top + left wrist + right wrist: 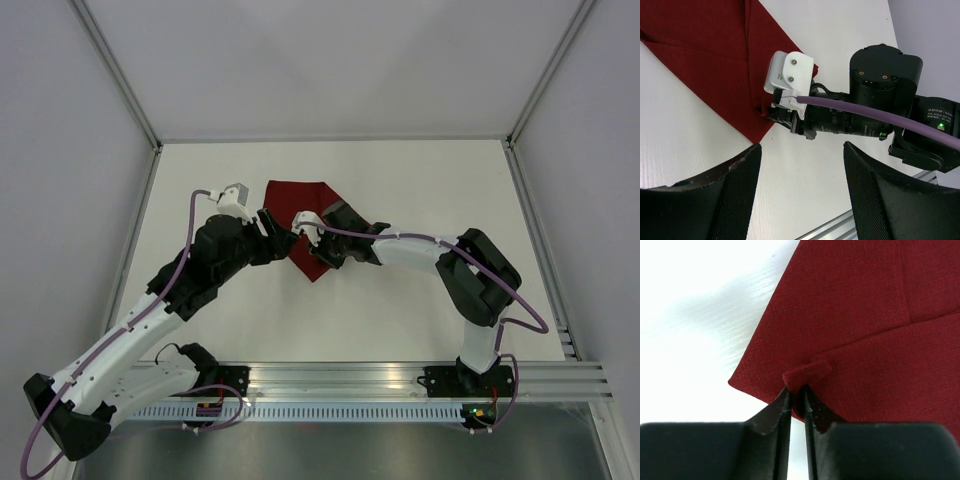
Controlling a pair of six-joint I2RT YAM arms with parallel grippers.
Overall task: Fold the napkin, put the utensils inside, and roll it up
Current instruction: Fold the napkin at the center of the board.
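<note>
The napkin [300, 205] lies flat on the white table [420, 320], a little toward twelve o'clock of its middle. It is doubled over on itself into an uneven, angular shape, with a pointed corner aimed at six o'clock. Seams where one layer lies over another show plainly from both wrist cameras; the cloth [705, 55] is dark red and plain.

The right arm reaches in from about four o'clock, and its pincer [315, 252] sits low at the napkin's edge near that pointed corner. From its own camera the right pincer [796, 390] has its two black fingers [775, 412] nearly together, with a small puckered tuck of the napkin [850, 315] nipped between the tips, so it is clamped on the cloth. The rest of the cloth there lies flat on the table. The left wrist camera shows the same grip from the side: the right pincer [771, 111] touches the cloth edge just above the corner tip, and a purple cable [865, 107] runs back along the arm.

The left pincer [283, 232] hangs at the napkin's eight o'clock side, close to the right one. Its jaws stand wide apart [801, 147] and hold nothing, with the napkin and the right pincer in view below between them.
</note>
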